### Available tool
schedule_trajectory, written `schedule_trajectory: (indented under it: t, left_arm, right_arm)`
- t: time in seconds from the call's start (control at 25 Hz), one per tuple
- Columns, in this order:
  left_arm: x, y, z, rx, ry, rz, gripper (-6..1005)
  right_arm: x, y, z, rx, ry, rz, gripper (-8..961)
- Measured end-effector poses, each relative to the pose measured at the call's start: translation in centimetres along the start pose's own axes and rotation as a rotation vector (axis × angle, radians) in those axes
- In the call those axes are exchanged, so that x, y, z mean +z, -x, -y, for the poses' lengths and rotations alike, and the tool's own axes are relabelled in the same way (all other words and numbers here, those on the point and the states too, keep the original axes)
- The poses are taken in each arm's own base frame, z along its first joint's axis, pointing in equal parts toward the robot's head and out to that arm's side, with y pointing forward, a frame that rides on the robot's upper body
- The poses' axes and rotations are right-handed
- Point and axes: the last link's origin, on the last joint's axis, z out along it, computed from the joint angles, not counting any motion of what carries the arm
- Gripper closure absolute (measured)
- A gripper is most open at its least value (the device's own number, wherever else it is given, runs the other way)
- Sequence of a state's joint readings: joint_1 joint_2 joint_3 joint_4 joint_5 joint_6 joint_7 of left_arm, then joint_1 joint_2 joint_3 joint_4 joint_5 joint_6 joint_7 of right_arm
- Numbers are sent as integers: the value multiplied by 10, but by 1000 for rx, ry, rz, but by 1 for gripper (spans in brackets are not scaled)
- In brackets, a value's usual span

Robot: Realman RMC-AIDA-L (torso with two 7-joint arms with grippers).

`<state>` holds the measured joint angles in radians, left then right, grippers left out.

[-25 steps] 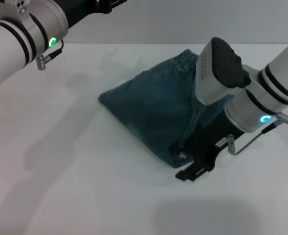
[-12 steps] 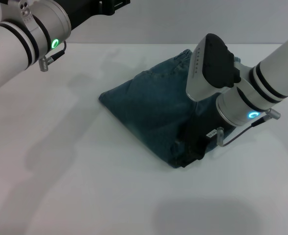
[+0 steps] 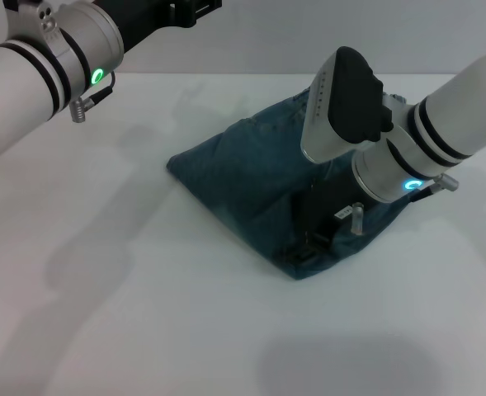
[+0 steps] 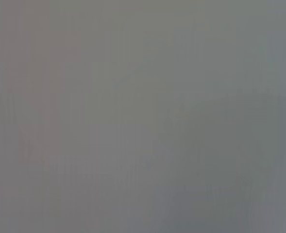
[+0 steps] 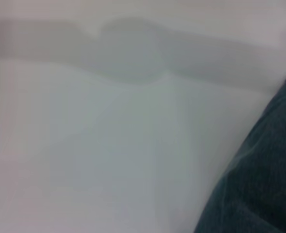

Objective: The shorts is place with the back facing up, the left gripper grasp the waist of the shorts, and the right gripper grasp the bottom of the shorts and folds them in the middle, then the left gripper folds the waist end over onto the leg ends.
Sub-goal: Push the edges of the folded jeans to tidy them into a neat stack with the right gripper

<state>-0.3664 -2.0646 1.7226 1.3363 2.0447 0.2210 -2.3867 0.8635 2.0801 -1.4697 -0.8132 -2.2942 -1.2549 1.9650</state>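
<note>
The shorts (image 3: 243, 177) lie folded into a rough blue-green denim triangle on the white table (image 3: 143, 313). Their gathered waist (image 3: 309, 93) peeks out at the far edge, behind my right arm. The right gripper (image 3: 309, 243) is low over the shorts' near corner, its black body resting against the denim. That arm hides the cloth beneath it, including the bottom of the shorts. The right wrist view shows a denim edge (image 5: 259, 184) against bare table. My left gripper (image 3: 172, 10) is raised at the far left, cut off by the head view's top edge. The left wrist view shows plain grey.
Only the white table (image 5: 109, 145) surrounds the shorts. The left arm's shadow (image 3: 102, 239) falls across the table to the left of the shorts.
My right gripper has drawn back from the table just past the shorts' near corner and now sits over that corner. The left arm has edged slightly right.
</note>
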Motion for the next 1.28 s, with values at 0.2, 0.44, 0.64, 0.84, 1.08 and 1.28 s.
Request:
schedule_trajectory:
  t: [0.2, 0.44, 0.64, 0.84, 1.08, 1.28]
  left_arm:
    - [0, 0, -1, 4, 0, -3, 157]
    - [1, -2, -2, 7, 1, -7, 157]
    - [2, -2, -2, 12, -2, -13, 157]
    - [2, -2, -1, 13, -7, -16, 157]
    - [3, -2, -1, 15, -12, -19, 157]
    - [3, -1, -2, 15, -11, -19, 157]
  right_arm:
    - [2, 4, 3, -8, -31, 15, 351]
    - [7, 16, 2, -38, -50, 40, 350]
    - [12, 25, 0, -63, -59, 42, 350]
    - [16, 31, 2, -78, -91, 60, 351]
    - [25, 36, 10, -90, -152, 62, 351]
    - [25, 40, 17, -83, -211, 99, 350]
